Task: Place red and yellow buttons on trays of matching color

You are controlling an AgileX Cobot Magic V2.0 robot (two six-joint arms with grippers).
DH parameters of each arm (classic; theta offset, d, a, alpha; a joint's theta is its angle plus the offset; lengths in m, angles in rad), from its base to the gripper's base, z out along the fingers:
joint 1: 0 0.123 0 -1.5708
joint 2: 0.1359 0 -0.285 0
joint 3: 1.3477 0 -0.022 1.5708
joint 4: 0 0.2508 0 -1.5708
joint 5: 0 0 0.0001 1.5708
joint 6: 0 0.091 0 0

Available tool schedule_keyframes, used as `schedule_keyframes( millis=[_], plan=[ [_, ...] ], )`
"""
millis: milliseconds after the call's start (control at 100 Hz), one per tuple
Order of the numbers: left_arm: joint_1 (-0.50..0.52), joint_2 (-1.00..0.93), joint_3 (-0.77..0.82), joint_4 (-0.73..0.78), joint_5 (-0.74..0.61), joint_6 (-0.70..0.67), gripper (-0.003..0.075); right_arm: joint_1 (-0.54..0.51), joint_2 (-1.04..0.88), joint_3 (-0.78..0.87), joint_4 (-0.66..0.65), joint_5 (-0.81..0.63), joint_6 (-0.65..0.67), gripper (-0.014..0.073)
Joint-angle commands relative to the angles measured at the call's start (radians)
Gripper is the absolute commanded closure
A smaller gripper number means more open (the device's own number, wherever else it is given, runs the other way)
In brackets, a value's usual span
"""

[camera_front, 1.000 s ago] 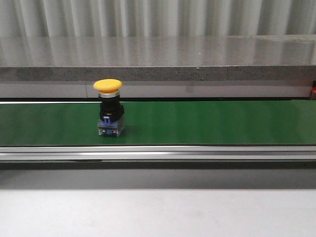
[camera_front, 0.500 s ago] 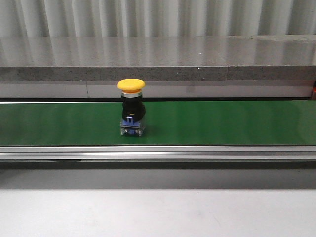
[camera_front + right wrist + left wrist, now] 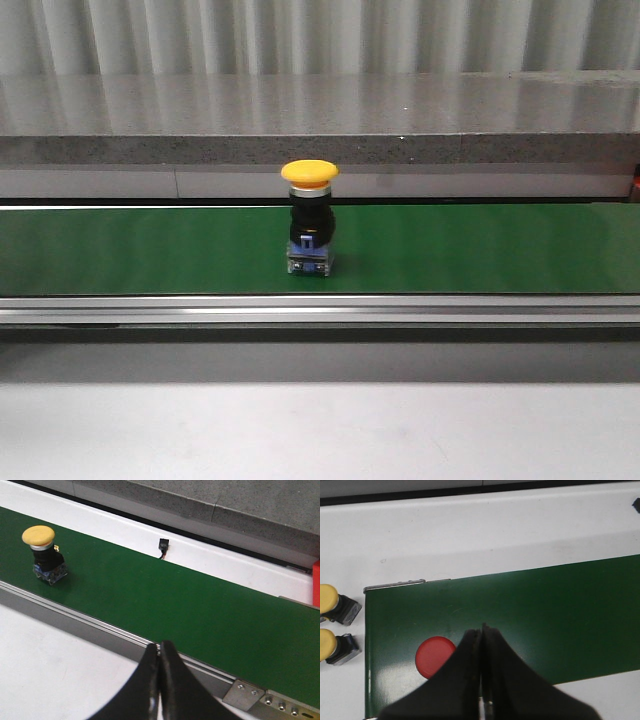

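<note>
as a yellow button stands upright on the green belt, both end effectors, right and left, are closed and empty; next comes reaching and opening

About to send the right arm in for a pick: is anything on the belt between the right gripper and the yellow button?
Nothing visible. In the right wrist view, only bare green conveyor belt and its metal side rail lie between the shut right gripper and the upright yellow mushroom-head push button.
</note>
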Motion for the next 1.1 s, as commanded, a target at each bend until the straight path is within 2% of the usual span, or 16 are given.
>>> schedule_keyframes(
  millis=[0, 220, 420, 610, 800, 890, 1090],
  plan=[
    [-0.027, -0.088, 0.046, -0.008, -0.135, 0.002, 0.0740, -0.001, 0.005, -0.027, 0.024, -0.061, 0.000, 0.0661],
    [-0.063, -0.276, 0.259, -0.016, -0.248, 0.025, 0.0740, -0.001, 0.005, -0.027, 0.030, -0.057, 0.000, 0.0661],
    [-0.063, -0.460, 0.428, -0.017, -0.266, 0.025, 0.0740, 0.002, 0.029, -0.047, 0.034, -0.016, 0.020, 0.0661],
    [-0.063, -0.590, 0.533, -0.017, -0.253, 0.025, 0.0740, 0.023, 0.148, -0.115, 0.034, -0.001, 0.038, 0.0659],
    [-0.063, -0.650, 0.564, -0.021, -0.253, 0.025, 0.0740, 0.079, 0.334, -0.242, 0.034, 0.033, 0.038, 0.0643],
    [-0.063, -0.652, 0.564, -0.021, -0.253, 0.025, 0.0740, 0.106, 0.433, -0.314, 0.034, 0.073, 0.038, 0.0532],
    [-0.063, -0.652, 0.564, -0.021, -0.247, 0.025, 0.0740, 0.139, 0.647, -0.448, 0.034, 0.164, 0.038, 0.0132]
  ],
)
